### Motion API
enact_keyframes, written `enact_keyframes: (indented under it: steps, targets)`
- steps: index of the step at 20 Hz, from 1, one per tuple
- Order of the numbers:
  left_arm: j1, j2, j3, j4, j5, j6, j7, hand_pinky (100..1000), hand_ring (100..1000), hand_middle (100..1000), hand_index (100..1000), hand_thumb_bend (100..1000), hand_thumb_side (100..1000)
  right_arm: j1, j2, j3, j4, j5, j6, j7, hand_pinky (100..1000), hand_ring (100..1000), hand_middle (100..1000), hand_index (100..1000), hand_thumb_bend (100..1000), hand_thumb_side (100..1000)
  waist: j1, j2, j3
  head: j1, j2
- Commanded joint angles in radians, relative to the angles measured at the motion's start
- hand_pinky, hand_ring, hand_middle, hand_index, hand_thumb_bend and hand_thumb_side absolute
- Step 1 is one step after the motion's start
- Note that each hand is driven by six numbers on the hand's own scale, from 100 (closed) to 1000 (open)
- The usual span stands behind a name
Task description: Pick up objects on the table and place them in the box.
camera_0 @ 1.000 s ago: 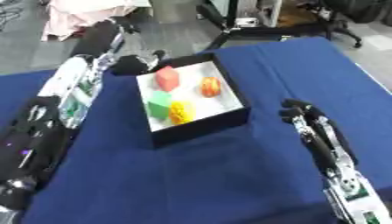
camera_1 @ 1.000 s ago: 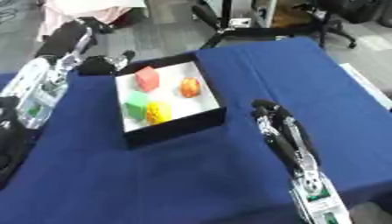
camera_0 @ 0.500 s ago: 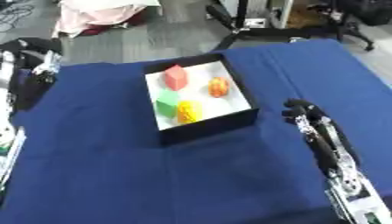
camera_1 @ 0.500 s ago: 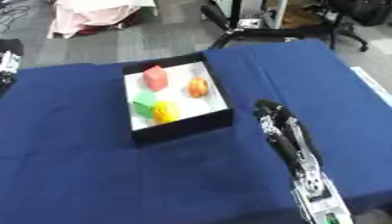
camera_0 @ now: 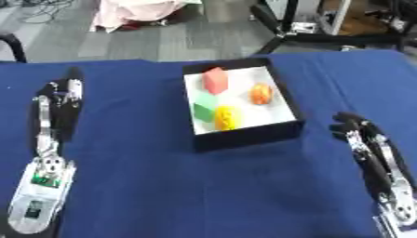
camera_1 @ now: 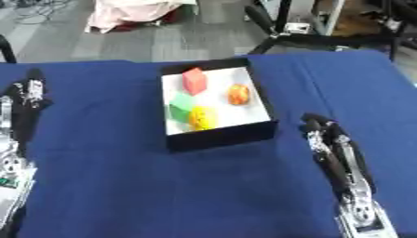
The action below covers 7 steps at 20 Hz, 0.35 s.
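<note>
Blue tablecloth [camera_0: 204, 186] covering the table, grey floor [camera_0: 163, 37] beyond it, pink cloth heap [camera_0: 138, 9] at far left, black stand legs [camera_0: 281, 30] at far right.

Box [camera_0: 244, 135] mid-table, four objects inside – left hand [camera_0: 61, 95] left, right hand [camera_0: 358, 132] right of it.

Our left hand [camera_0: 58, 95] has drawn back from the box [camera_0: 244, 134] toward nine o'clock, fingers bent.
</note>
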Motion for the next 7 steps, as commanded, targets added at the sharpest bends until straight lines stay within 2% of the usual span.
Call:
enact_keyframes:
  steps: [1,4,7]
  targets:
    - [-0.017,0.018,0.008,-0.033,-0.011,-0.012,0.047,637,491,528,668,333,797,-0.011,-0.009,-0.007,-0.013,-0.010,0.000,-0.006,797,769,757,799,100,696,-0.014,0.008,0.000,0.000,-0.002]
    - [-0.081,0.060,0.035,-0.136,-0.103,-0.027,0.122,627,485,524,661,405,708,-0.007,-0.012,-0.011,-0.011,-0.012,0.004,-0.017,796,768,756,797,100,700,-0.014,0.008,0.004,-0.008,-0.002]
    - [-0.207,0.131,0.073,-0.217,-0.201,-0.068,0.220,614,481,524,652,550,565,-0.001,-0.014,-0.011,-0.009,-0.013,0.006,-0.019,796,768,756,797,100,701,-0.011,-0.001,0.011,-0.011,-0.002]
